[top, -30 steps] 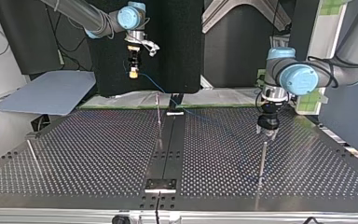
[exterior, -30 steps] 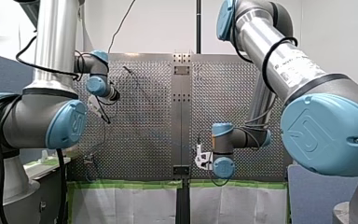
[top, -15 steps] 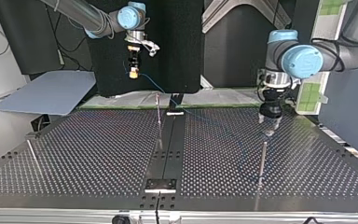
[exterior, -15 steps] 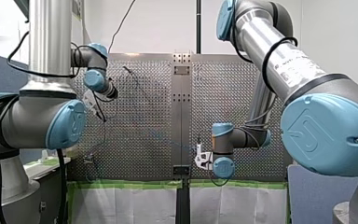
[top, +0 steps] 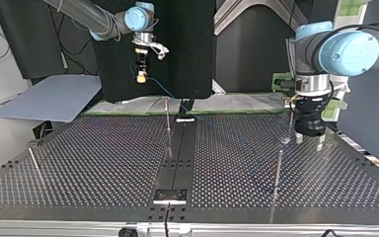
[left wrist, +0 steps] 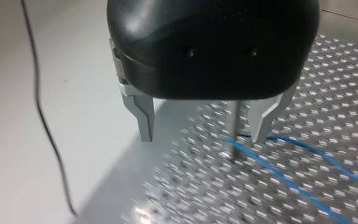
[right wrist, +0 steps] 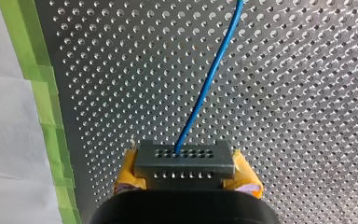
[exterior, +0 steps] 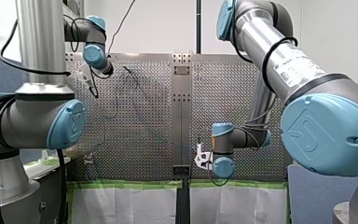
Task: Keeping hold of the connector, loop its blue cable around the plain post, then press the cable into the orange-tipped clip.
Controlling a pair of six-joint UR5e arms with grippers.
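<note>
My right jaws are clamping tight on the connector [right wrist: 184, 163]. One yellow pad [right wrist: 244, 173] is pressing on each side of it. The blue cable [right wrist: 205, 84] is coming out of the front of the connector. It is running straight away from the connector over the bench [right wrist: 307, 93], which is full of little holes. A strip of green tape [right wrist: 42, 102] is lying along the bench edge, off to one side of the connector. In the top view my right arm [top: 98, 19] is holding the connector high in the air, near the far edge of the bench. The cable is sloping down from the connector onto the bench.

My left jaws are standing wide apart, high over the bench and well away from the connector. Their two metal fingers [left wrist: 142, 116] are pointing down at the holes. A thin post [left wrist: 233, 126] is standing between the fingers, nearer to one than the other. The blue cable is running past the foot of the post in two lines. I cannot tell if it is touching the post. A thin black wire [left wrist: 42, 121] is running along beside the fingers, off the bench.
</note>
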